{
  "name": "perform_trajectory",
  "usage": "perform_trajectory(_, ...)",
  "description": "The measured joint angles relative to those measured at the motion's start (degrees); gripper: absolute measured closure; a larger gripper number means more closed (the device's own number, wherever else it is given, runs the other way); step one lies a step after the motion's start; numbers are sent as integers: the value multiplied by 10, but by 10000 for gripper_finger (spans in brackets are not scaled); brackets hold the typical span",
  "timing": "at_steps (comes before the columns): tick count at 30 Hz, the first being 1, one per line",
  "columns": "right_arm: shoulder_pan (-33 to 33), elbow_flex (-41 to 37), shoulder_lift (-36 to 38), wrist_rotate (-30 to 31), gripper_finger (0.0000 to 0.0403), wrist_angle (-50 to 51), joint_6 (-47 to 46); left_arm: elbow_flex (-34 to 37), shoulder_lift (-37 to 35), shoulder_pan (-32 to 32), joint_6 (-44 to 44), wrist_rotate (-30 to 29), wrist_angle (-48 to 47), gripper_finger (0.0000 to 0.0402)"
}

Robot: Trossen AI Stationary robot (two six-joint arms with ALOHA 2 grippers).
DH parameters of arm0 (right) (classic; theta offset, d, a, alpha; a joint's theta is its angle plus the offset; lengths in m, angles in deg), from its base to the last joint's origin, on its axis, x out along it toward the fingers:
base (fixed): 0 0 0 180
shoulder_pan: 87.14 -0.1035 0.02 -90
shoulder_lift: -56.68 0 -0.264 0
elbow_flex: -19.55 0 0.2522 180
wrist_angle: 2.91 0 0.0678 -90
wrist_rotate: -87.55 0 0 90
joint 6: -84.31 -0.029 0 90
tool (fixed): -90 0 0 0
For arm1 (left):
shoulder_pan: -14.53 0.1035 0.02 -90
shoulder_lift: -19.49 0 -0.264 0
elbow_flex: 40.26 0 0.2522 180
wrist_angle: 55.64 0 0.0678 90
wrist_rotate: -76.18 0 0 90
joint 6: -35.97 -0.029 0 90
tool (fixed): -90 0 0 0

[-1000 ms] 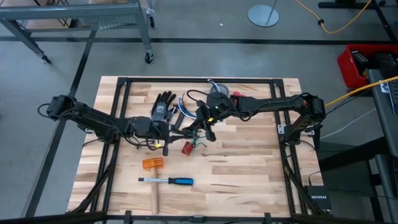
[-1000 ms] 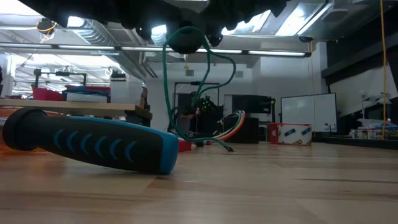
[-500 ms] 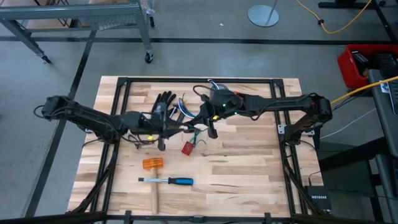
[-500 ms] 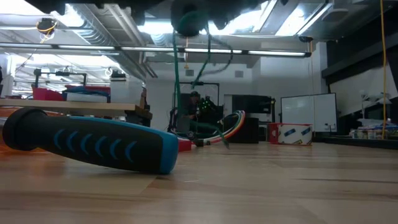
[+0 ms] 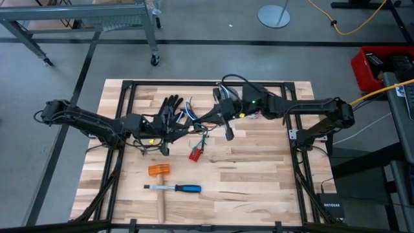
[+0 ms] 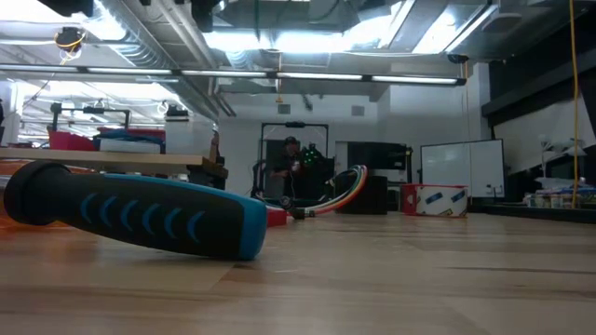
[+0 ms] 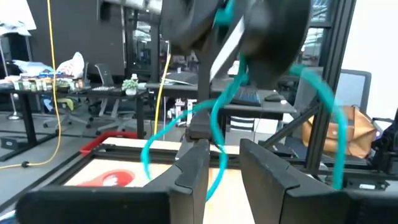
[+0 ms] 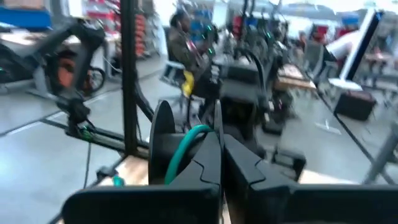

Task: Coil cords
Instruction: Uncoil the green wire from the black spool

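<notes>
A green cord (image 5: 202, 133) hangs clear of the table from my right gripper (image 5: 223, 123), which is shut on it above the table's middle. My left gripper (image 5: 181, 133) is just to its left, beside the black glove (image 5: 169, 111). In the left wrist view its fingers are a little apart, with the green cord (image 7: 217, 146) passing between them; I see no touch. A band of coloured strands (image 6: 343, 189) lies curved on the table by the glove. I cannot pick out the thin black cord. My right gripper pinches the green cord (image 8: 198, 132) between its two shut fingers. The cord curls out over the side of one finger (image 8: 208, 158) and hangs below the gripper toward the table. Its lower end is up off the table, away from the coloured strands.
A small red block (image 5: 194, 154) lies just near of the grippers. An orange-headed hammer (image 5: 158, 170) and a blue-handled screwdriver (image 5: 176, 188) lie toward the near edge; the screwdriver's handle (image 6: 140, 219) fills the left of the low view. Bare wood (image 5: 259, 168) shows at the right.
My right gripper has gone almost straight up, still shut on the green cord. The cord's loop has been drawn up with it, out of the top of the low view; the coloured strands have stayed on the table.
</notes>
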Motion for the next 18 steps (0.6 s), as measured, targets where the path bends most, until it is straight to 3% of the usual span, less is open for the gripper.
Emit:
perform_trajectory(6,0,1,0,-32,401,-54,-1,0,24,-5,-1,0,68,323)
perform_trajectory(18,0,1,0,-72,401,-124,-8,0,126,-51,-253,27,299,335)
